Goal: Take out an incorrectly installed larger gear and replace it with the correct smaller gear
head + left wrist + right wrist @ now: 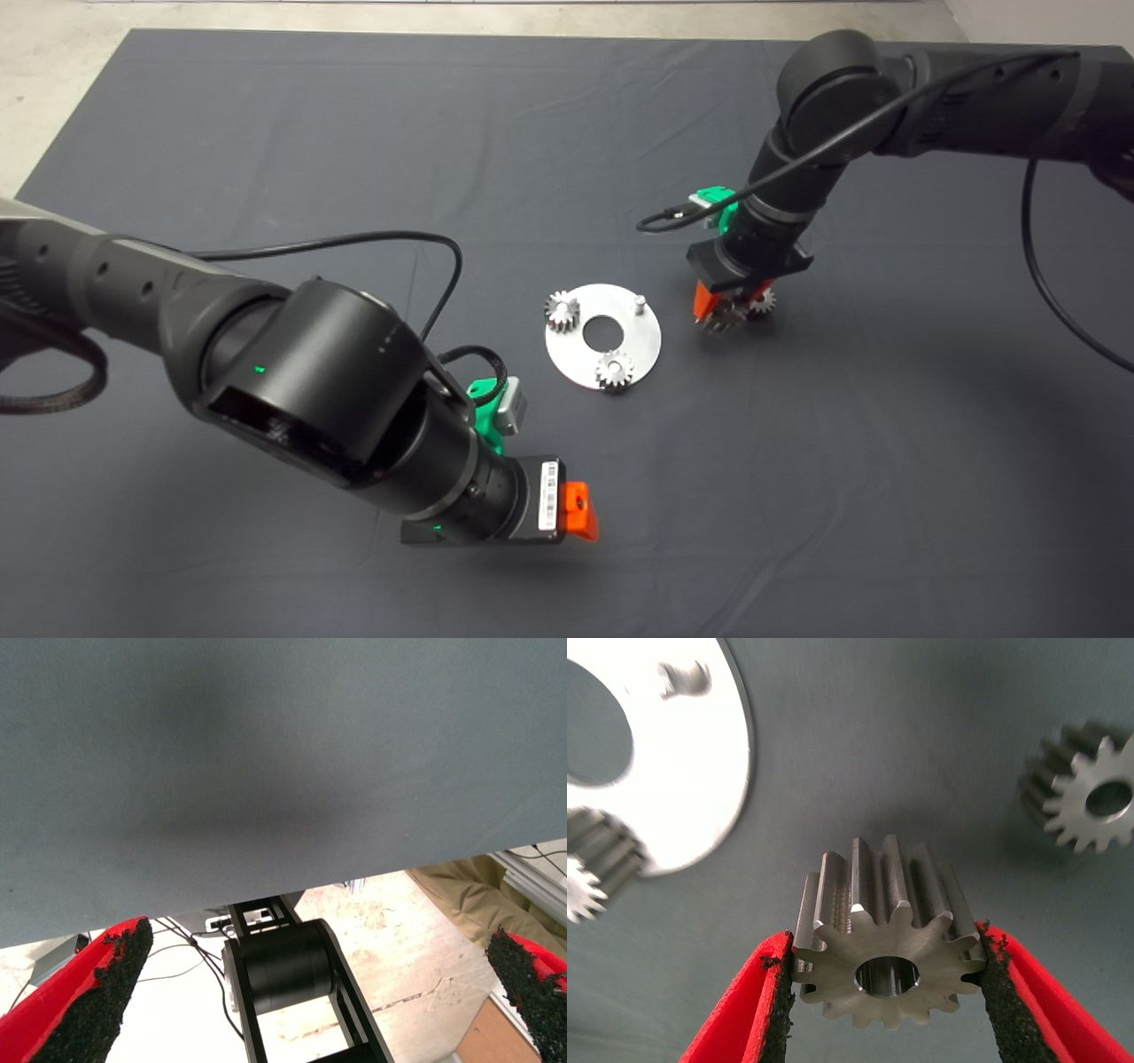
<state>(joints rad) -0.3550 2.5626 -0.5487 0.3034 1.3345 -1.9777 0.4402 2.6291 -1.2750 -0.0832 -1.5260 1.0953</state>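
A dark grey mat (266, 133) covers the table, creased faintly here and there. Beyond its far edge runs a strip of pale concrete floor (53, 80) (scuffed and stained where the left wrist view catches it), with thin cables (186, 948) trailing across.

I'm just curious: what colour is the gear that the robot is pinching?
Silver-grey metal; the larger gear shows best in the right wrist view, between the right gripper.
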